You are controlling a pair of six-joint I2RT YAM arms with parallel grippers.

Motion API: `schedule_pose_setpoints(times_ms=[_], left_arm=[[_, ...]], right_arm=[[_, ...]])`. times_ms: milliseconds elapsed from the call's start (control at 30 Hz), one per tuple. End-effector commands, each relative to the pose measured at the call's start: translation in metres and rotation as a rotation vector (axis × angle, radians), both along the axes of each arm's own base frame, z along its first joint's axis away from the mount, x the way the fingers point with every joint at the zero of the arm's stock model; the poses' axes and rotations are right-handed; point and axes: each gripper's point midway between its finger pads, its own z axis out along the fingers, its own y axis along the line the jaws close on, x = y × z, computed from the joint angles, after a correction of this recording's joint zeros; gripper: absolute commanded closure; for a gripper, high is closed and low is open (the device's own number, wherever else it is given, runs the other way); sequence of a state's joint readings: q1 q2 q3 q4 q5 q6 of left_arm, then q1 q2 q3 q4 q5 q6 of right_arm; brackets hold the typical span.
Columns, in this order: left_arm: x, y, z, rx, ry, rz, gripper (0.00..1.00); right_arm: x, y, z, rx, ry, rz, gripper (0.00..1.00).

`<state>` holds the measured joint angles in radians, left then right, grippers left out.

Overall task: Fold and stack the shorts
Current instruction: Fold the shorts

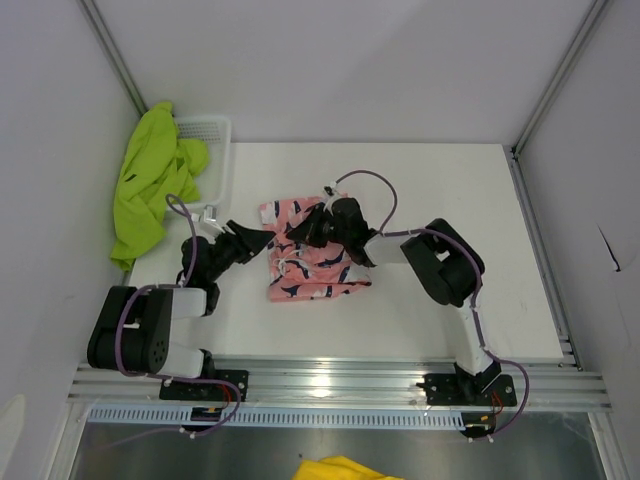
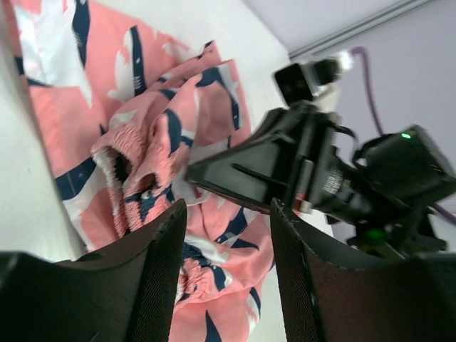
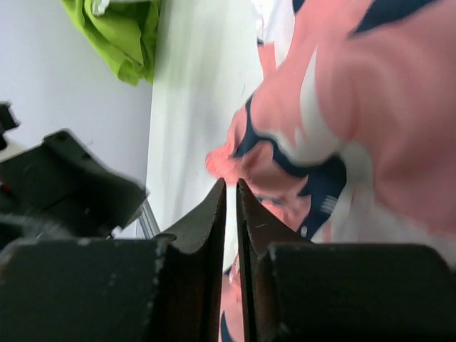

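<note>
As things lie now:
shorts: two, pink shorts (image 1: 305, 275) plus green shorts (image 1: 150, 185)
claws: two, left claw (image 2: 224, 214) apart, right claw (image 3: 229, 187) together

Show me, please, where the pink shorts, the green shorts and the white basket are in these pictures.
pink shorts (image 1: 305, 280): top external view, on the near part of the fabric.
green shorts (image 1: 145, 190): top external view, on the middle of the cloth.
white basket (image 1: 222, 150): top external view, on its right wall.
</note>
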<state>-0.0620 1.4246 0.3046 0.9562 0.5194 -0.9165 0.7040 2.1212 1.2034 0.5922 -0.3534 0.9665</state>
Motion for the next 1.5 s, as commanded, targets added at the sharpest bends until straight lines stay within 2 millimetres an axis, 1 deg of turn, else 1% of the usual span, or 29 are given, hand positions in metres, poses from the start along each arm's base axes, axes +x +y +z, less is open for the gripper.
schedule_pose_setpoints(times_ms=[0, 100, 133, 233, 300, 333, 400, 433, 467, 533, 567, 600, 667, 767, 800, 833, 867, 933, 967, 1000, 1033, 1100, 1167, 1200, 1233, 1300, 1333, 1367, 1467], left_arm=[[0.005, 0.007, 0.04, -0.015, -0.17, 0.039, 0.46], [0.005, 0.005, 0.038, -0.025, -0.162, 0.029, 0.46], [0.005, 0.004, 0.038, -0.027, -0.163, 0.021, 0.46], [0.006, 0.003, 0.036, -0.024, -0.156, 0.017, 0.46], [0.005, 0.003, 0.036, -0.02, -0.156, 0.016, 0.46], [0.005, 0.003, 0.035, -0.019, -0.156, 0.016, 0.46], [0.006, 0.003, 0.033, -0.018, -0.148, 0.015, 0.46], [0.006, 0.003, 0.034, -0.019, -0.151, 0.012, 0.46], [0.006, 0.001, 0.034, -0.019, -0.153, 0.002, 0.46], [0.007, 0.0, 0.033, -0.021, -0.149, -0.007, 0.46], [0.007, 0.0, 0.033, -0.022, -0.149, -0.01, 0.46], [0.007, -0.001, 0.034, -0.021, -0.152, -0.011, 0.46], [0.006, -0.001, 0.034, -0.021, -0.152, -0.014, 0.46], [0.007, -0.002, 0.035, -0.021, -0.155, -0.016, 0.46], [0.006, -0.002, 0.034, -0.021, -0.152, -0.021, 0.46], [0.007, -0.003, 0.033, -0.021, -0.151, -0.022, 0.46], [0.007, -0.003, 0.033, -0.023, -0.148, -0.025, 0.46], [0.007, -0.004, 0.032, -0.023, -0.145, -0.027, 0.46], [0.007, -0.004, 0.033, -0.023, -0.148, -0.028, 0.46], [0.007, -0.004, 0.033, -0.023, -0.147, -0.03, 0.46], [0.007, -0.004, 0.034, -0.022, -0.151, -0.03, 0.46], [0.007, -0.005, 0.034, -0.022, -0.151, -0.03, 0.46], [0.007, -0.006, 0.034, -0.021, -0.15, -0.036, 0.46], [0.007, -0.006, 0.034, -0.02, -0.152, -0.035, 0.46], [0.007, -0.006, 0.033, -0.02, -0.149, -0.035, 0.46], [0.007, -0.006, 0.034, -0.02, -0.151, -0.036, 0.46], [0.007, -0.006, 0.034, -0.02, -0.152, -0.035, 0.46], [0.006, -0.005, 0.033, -0.02, -0.148, -0.036, 0.46], [0.007, -0.006, 0.033, -0.019, -0.15, -0.039, 0.46]], right_arm=[[0.015, 0.019, 0.012, 0.071, -0.026, 0.032, 0.88], [0.022, 0.025, -0.002, 0.061, -0.009, 0.019, 0.88], [0.027, 0.027, -0.013, 0.053, 0.009, 0.004, 0.89], [0.039, 0.021, -0.03, 0.017, 0.046, -0.08, 0.88], [0.044, 0.015, -0.031, 0.014, 0.065, -0.112, 0.87], [0.049, 0.012, -0.025, 0.014, 0.056, -0.139, 0.86], [0.049, 0.011, -0.019, -0.004, 0.032, -0.126, 0.78], [0.048, 0.01, -0.006, -0.009, 0.016, -0.114, 0.75], [0.048, 0.01, 0.002, -0.026, -0.025, -0.099, 0.69], [0.045, 0.003, 0.014, -0.064, -0.056, -0.08, 0.61], [0.045, -0.003, 0.036, -0.08, -0.125, -0.067, 0.52], [0.045, -0.008, 0.046, -0.095, -0.15, -0.062, 0.47], [0.047, -0.029, 0.068, -0.154, -0.179, -0.086, 0.34], [0.054, -0.066, 0.073, -0.247, -0.196, -0.112, 0.3], [0.055, -0.077, 0.082, -0.252, -0.203, -0.12, 0.3], [0.057, -0.089, 0.079, -0.28, -0.193, -0.12, 0.3], [0.065, -0.107, 0.079, -0.285, -0.185, -0.135, 0.3], [0.069, -0.129, 0.072, -0.323, -0.164, -0.14, 0.3], [0.079, -0.147, 0.069, -0.332, -0.152, -0.163, 0.3], [0.081, -0.153, 0.065, -0.326, -0.144, -0.149, 0.3], [0.081, -0.161, 0.057, -0.344, -0.122, -0.139, 0.26], [0.088, -0.175, 0.049, -0.357, -0.107, -0.138, 0.15], [0.093, -0.178, 0.038, -0.375, -0.097, -0.105, 0.1], [0.096, -0.181, 0.033, -0.365, -0.083, -0.093, 0.1], [0.095, -0.173, 0.026, -0.327, -0.06, -0.042, 0.1], [0.096, -0.171, 0.019, -0.278, -0.025, -0.011, 0.1], [0.103, -0.173, 0.018, -0.252, -0.034, -0.012, 0.09], [0.101, -0.172, 0.004, -0.235, 0.001, 0.012, 0.09], [0.107, -0.17, -0.005, -0.214, 0.024, 0.034, 0.09]])
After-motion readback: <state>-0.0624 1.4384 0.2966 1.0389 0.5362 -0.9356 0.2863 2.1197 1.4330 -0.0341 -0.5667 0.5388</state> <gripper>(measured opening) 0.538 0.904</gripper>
